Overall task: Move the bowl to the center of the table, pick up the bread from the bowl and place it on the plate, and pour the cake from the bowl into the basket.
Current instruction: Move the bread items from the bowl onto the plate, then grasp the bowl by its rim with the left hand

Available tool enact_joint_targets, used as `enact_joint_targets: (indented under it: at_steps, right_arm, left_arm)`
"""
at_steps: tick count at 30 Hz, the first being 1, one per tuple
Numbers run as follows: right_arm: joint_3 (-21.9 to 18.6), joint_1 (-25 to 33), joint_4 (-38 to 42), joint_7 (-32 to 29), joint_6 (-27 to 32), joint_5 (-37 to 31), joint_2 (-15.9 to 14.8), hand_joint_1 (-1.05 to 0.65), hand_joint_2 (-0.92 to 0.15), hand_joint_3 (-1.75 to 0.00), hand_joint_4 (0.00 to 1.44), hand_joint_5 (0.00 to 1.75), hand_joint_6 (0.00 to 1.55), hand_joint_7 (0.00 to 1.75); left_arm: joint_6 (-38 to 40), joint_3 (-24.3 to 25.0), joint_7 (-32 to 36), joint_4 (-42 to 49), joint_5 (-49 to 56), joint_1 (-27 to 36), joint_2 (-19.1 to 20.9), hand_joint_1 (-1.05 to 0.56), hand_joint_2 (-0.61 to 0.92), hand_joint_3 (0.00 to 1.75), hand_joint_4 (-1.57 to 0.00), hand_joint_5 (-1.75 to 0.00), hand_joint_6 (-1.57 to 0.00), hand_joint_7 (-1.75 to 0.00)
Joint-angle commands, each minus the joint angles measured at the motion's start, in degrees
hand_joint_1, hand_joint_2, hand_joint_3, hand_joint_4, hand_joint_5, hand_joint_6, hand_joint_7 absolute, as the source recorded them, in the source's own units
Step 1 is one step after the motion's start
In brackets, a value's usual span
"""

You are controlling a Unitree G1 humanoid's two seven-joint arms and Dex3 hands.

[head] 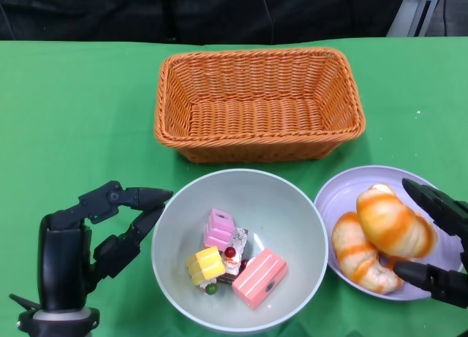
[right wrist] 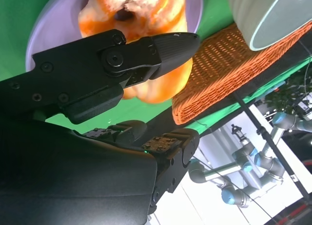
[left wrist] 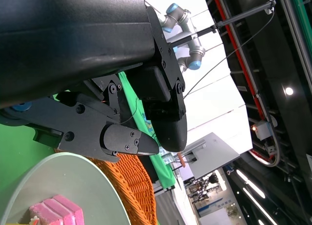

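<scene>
My left hand (head: 88,235) is raised at my near left above the green tabletop (head: 73,118), forearm upright. Its fingers (head: 135,198) are spread and released, holding nothing, their tips reaching toward the left rim of the bowl (head: 292,205) without clearly touching it. From the left wrist, those fingers (left wrist: 126,142) hang just over the bowl's rim (left wrist: 73,166).

My right hand (head: 439,242) comes in at my near right. Its fingers (head: 431,198) curve around the right end of one piece of bread (head: 395,224), a lower finger under it near the plate's edge; from the right wrist, one finger (right wrist: 165,47) lies across the bread (right wrist: 146,88). I am not grasping it yet.

The bowl stands in the middle, close to me, with small cakes (head: 234,260) heaped in its bottom, the pink ones most visible. Just right of it is the lilac plate (head: 344,191), carrying two striped orange breads; the one by my fingers lies with its long axis slanting from far left to near right, and the second (head: 358,256) runs roughly parallel beside it.

Beyond both stands the orange wicker basket (head: 175,96), its long axis running left to right.
</scene>
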Motion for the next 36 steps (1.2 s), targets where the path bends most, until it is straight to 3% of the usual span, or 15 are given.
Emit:
enact_joint_targets:
  at_steps: [1, 10, 12, 13, 14, 16, 17, 20, 21, 23, 26, 36]
  right_arm:
    - [-0.93, -0.40, 0.58, -0.12, -1.42, 0.84, -0.70, -0.96, -0.92, -0.27, 0.33, 0.00, 0.34, 0.00]
    - [-1.40, -1.05, 1.59, -1.19, -5.82, 2.09, 1.10, -0.93, -0.92, -0.28, 0.39, 0.03, 0.37, 0.01]
    - [-1.70, -1.39, 2.09, -0.48, -7.67, 4.00, 2.24, -0.74, -0.92, -0.17, 0.52, 0.09, 0.51, 0.06]
    - [-1.50, -1.53, 2.05, 2.57, -9.23, 8.50, 3.47, -0.72, -0.92, -0.16, 0.54, 0.10, 0.53, 0.07]
    - [-1.43, -1.58, 1.98, 5.19, -10.22, 11.87, 4.29, -0.50, -0.91, -0.11, 0.61, 0.14, 0.65, 0.11]
    - [-1.11, -1.48, 1.00, 10.89, -11.44, 18.75, 5.76, -0.38, -0.92, -0.07, 0.65, 0.16, 0.72, 0.12]
    - [-0.58, -1.02, -0.77, 14.37, -11.16, 22.79, 6.40, -0.29, -0.91, -0.05, 0.71, 0.22, 0.78, 0.13]
    - [0.37, 0.64, -7.25, 22.58, -9.55, 30.97, 7.78, -0.16, -0.92, -0.04, 0.62, 0.93, 0.94, 0.21]
    - [0.61, 1.32, -9.79, 24.87, -8.49, 32.76, 7.98, -0.15, -0.91, -0.06, 0.61, 1.06, 0.94, 0.31]
    - [0.61, 2.54, -14.14, 28.83, -6.41, 35.37, 8.41, -0.13, -0.84, -0.23, 0.60, 1.23, 0.79, 0.73]
    - [-0.24, 4.21, -19.33, 32.41, -2.96, 36.76, 9.40, -0.12, -0.60, -0.68, 0.62, 1.31, 0.74, 0.97]
    - [-3.10, 7.08, -25.04, 38.12, 2.53, 36.39, 12.69, -0.06, -0.56, -0.84, 0.66, 1.39, 0.69, 1.21]
  left_arm:
    - [-0.29, 0.33, -0.26, 0.22, -0.64, 0.69, 0.87, -0.21, 0.92, 0.19, -0.87, -0.91, -1.05, -0.42]
    - [-0.71, 0.40, -0.20, 0.82, -0.57, 0.69, 0.99, -0.21, 0.92, 0.20, -0.87, -0.91, -1.05, -0.42]
    - [-0.56, 0.32, -0.39, 0.75, -0.92, 0.81, 1.00, -0.21, 0.92, 0.20, -0.87, -0.91, -1.06, -0.42]
    - [-0.69, 0.18, -0.65, 0.87, -1.22, 0.88, 1.08, -0.21, 0.92, 0.20, -0.87, -0.91, -1.06, -0.42]
    - [-0.82, 0.09, -0.85, 0.97, -1.41, 0.91, 1.13, -0.21, 0.92, 0.20, -0.86, -0.91, -1.05, -0.42]
    - [-0.98, 0.02, -1.08, 1.04, -1.55, 1.01, 1.15, -0.21, 0.92, 0.20, -0.86, -0.91, -1.05, -0.42]
    - [-1.04, -0.02, -1.14, 0.97, -1.58, 1.13, 1.17, -0.21, 0.92, 0.20, -0.86, -0.91, -1.05, -0.42]
    - [-1.07, -0.06, -1.17, 0.70, -1.65, 1.43, 1.26, -0.21, 0.92, 0.19, -0.86, -0.91, -1.05, -0.41]
    - [-1.09, -0.06, -1.14, 0.69, -1.62, 1.44, 1.30, -0.21, 0.92, 0.19, -0.86, -0.91, -1.05, -0.41]
    - [-1.07, -0.09, -1.10, 0.68, -1.52, 1.45, 1.36, -0.21, 0.92, 0.19, -0.86, -0.91, -1.05, -0.41]
    - [-1.41, 0.01, -0.85, 1.10, -1.14, 1.30, 1.46, -0.20, 0.92, 0.20, -0.87, -0.92, -1.06, -0.41]
    - [-1.36, 0.15, -0.42, 0.34, -0.34, 1.65, 1.30, -0.21, 0.92, 0.21, -0.86, -0.91, -1.06, -0.41]
